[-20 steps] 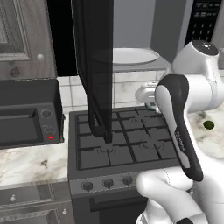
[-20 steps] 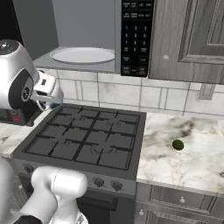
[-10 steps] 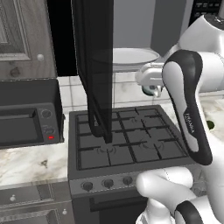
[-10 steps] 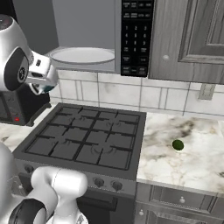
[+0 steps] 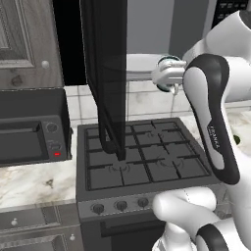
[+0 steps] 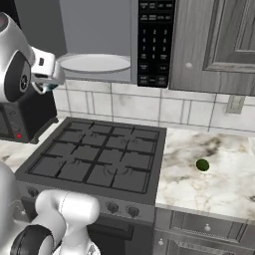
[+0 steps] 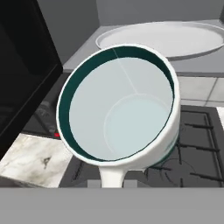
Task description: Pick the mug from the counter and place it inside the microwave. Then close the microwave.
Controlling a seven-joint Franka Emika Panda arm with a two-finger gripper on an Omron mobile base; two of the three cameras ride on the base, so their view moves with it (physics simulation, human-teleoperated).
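A: Left base view?
B: Pincer [image 5: 169, 73] clamped on the mug [image 5: 170, 62], level with the microwave [image 5: 147, 29] opening, door [image 5: 105, 73] swung open.
A: Right base?
B: Mug [image 6: 50, 85] just left of the white plate [image 6: 94, 63].
A: Hand view?
B: Mug [image 7: 118, 105] mouth toward the camera, plate [image 7: 175, 37] beyond.
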